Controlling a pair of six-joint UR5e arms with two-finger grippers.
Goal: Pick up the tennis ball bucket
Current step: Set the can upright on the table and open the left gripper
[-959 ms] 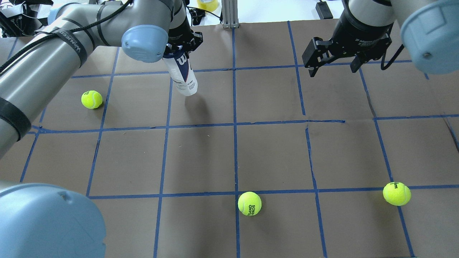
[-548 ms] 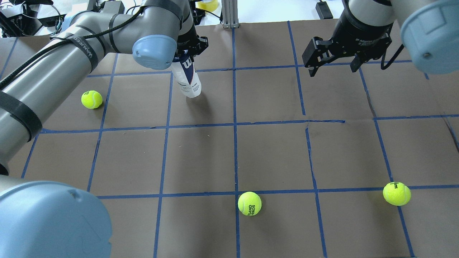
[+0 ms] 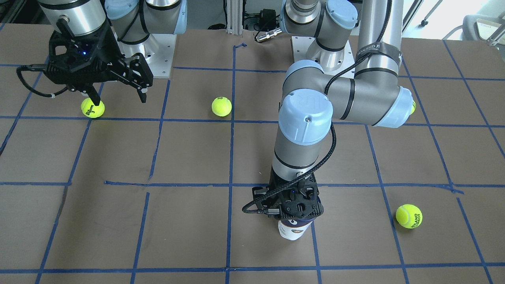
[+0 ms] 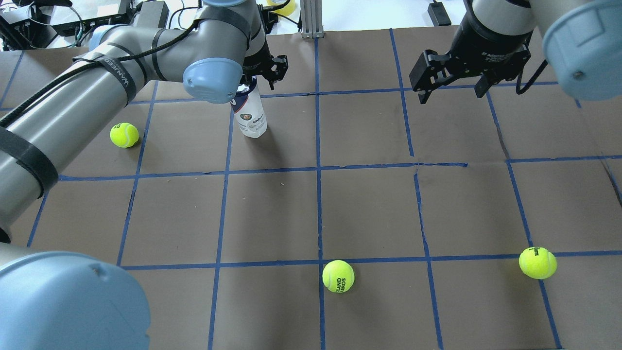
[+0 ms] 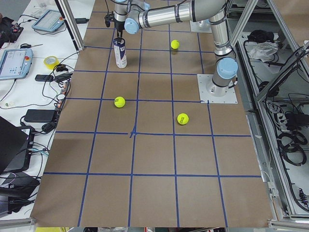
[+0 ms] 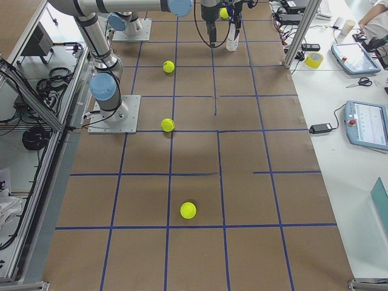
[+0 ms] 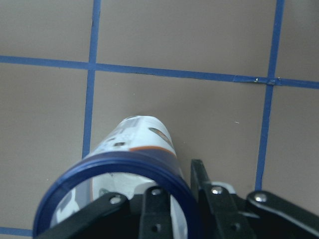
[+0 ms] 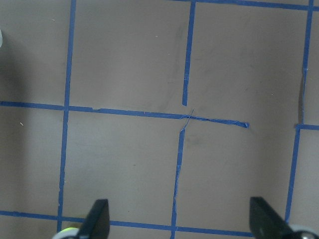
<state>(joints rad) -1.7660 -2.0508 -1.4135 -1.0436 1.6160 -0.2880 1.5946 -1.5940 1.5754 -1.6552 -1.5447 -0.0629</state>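
Observation:
The tennis ball bucket [image 4: 251, 116] is a slim clear can with a white and navy label and stands close to upright at the far left of the table. It also shows in the front view [image 3: 292, 232] and the left side view [image 5: 120, 54]. My left gripper [image 4: 253, 78] is opening at its navy rim from above. In the left wrist view [image 7: 182, 199] one finger is inside the can [image 7: 137, 142] and one is outside. I cannot tell whether the can's base touches the table. My right gripper [image 4: 452, 85] is open and empty above the far right.
Tennis balls lie loose on the brown, blue-taped table [image 4: 369, 204]: one left of the can [image 4: 124, 134], one at the near middle [image 4: 338, 276], one at the near right [image 4: 537, 262]. A metal post [image 4: 311, 19] stands at the far edge.
My left gripper has come down a little and begun to open. The right arm has not moved.

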